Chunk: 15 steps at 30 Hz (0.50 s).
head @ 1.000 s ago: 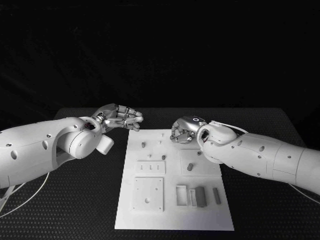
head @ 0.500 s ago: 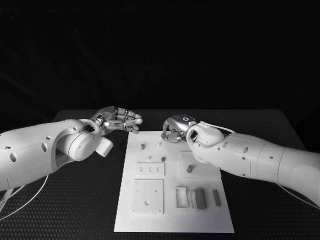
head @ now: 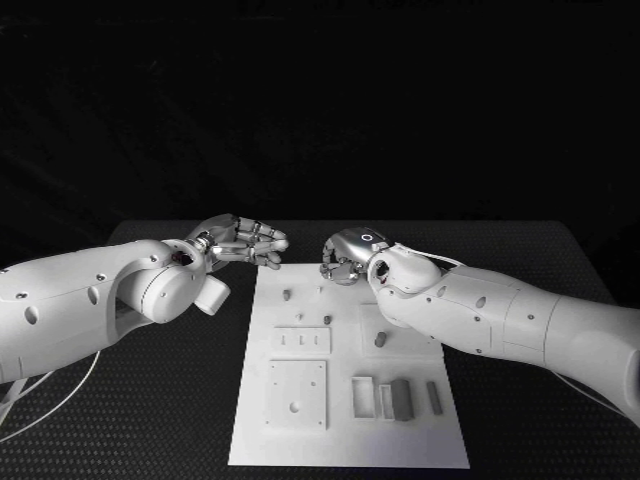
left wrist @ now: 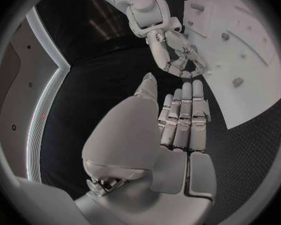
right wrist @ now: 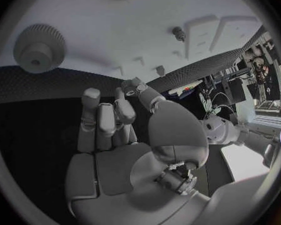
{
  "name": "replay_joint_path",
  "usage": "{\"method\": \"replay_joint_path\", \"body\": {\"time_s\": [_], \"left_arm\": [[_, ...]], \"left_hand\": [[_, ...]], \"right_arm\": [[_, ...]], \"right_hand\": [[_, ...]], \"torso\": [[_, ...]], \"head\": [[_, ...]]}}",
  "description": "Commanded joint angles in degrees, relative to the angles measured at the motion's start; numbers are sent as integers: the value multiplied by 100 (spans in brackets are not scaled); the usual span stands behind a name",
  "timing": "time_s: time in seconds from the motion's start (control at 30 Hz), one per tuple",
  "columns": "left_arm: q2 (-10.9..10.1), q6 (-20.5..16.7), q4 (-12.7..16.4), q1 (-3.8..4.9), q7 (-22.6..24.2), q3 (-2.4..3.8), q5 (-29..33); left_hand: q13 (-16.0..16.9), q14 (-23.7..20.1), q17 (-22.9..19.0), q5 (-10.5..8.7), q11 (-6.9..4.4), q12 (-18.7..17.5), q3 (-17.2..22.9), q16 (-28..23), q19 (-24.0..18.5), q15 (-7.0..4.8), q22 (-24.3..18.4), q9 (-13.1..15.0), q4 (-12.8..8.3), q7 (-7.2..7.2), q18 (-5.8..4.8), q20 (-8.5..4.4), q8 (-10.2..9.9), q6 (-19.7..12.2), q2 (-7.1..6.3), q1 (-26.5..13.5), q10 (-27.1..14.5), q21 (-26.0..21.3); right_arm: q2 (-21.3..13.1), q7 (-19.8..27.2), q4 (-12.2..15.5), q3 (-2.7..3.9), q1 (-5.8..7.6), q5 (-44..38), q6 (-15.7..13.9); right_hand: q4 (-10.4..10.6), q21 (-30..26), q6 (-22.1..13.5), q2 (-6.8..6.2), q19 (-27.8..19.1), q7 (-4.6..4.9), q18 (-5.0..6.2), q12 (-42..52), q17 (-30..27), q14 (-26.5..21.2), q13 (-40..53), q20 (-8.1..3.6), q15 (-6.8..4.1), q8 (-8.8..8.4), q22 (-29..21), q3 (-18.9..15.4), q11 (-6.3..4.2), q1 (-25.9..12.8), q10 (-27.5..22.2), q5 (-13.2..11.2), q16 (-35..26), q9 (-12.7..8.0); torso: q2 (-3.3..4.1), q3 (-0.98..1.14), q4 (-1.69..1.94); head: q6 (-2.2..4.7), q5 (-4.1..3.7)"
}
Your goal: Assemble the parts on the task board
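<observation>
While the silver left hand (head: 242,241) curls emptily, the right hand (head: 349,258) (now nearer) hovers, grip unclear, over the smooth white task board (head: 349,440).

Right hand (head: 352,258): fingertips hidden behind own knuckles and wrist in head view; contact with task board (head: 349,440) cannot be told. Whether anything sits between curled fingers: cannot tell. Small parts (head: 329,318) beyond fingertips too small to identify. Gear-like disc (right wrist: 38,48) past fingertips wholly inside circle's rim in right wrist view.
</observation>
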Motion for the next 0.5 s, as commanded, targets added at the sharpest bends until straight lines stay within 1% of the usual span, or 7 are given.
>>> {"method": "replay_joint_path", "body": {"time_s": [0.03,0.17,0.2,0.27,0.37,0.5], "left_arm": [[20,28,-2,5,13,4,16],[10,18,13,6,12,4,9],[0,21,23,6,13,4,8],[11,22,12,6,18,5,7],[10,21,15,6,18,5,7],[17,28,-8,6,25,5,-5]], "left_hand": [[-9,-28,4,1,6,-40,1,-33,-28,5,-9,-9,-7,249,112,-3,-29,1,30,20,11,-36],[-9,-27,5,0,6,-40,1,-35,-28,5,-9,-9,-7,249,112,-3,-29,1,31,23,11,-37],[-9,-27,5,1,6,-41,2,-35,-28,5,-10,-9,-7,249,112,-3,-29,1,32,24,12,-38],[-9,-27,5,0,6,-41,2,-36,-28,5,-10,-9,-7,249,112,-3,-29,1,31,26,12,-38],[-9,-26,5,0,6,-41,2,-37,-27,5,-10,-9,-7,249,112,-3,-29,2,32,28,12,-39],[-9,-25,6,0,6,-42,2,-39,-27,5,-11,-9,-7,249,112,-2,-29,2,31,30,13,-40]], "right_arm": [[37,-25,-54,-14,-6,-268,-123],[60,-16,-88,-40,-14,-397,-142],[82,-14,-110,-46,-15,-416,-148],[99,-12,-152,-64,-28,-471,-172],[131,-14,-199,-93,-37,-568,-212],[137,-1,-196,-117,-71,-789,-389]], "right_hand": [[-12,19,27,6,28,-13,77,-17,1,122,-2,-24,-86,-31,78,34,11,-45,39,0,17,10],[-24,20,27,-6,36,-14,77,-16,3,133,2,-31,-88,-36,77,44,10,-39,52,0,18,11],[-27,20,28,-9,38,-14,77,-19,15,144,-1,-33,-88,-37,77,47,10,-37,53,0,20,11],[-32,21,31,-15,42,-15,77,-16,12,148,4,-36,-89,-37,76,52,9,-33,62,0,20,13],[-37,22,36,-17,48,-16,77,-16,20,159,5,-40,-90,-38,76,59,8,-27,70,0,21,14],[-40,24,41,-31,56,-18,77,-18,28,174,5,-44,-91,-38,76,63,6,-25,80,0,23,17]], "torso": [[0,-3,4],[-1,0,-2],[4,-2,0],[9,2,-7],[4,5,-3],[8,3,-9]], "head": [[6,4],[7,29],[9,31],[11,41],[-7,45],[-13,47]]}}
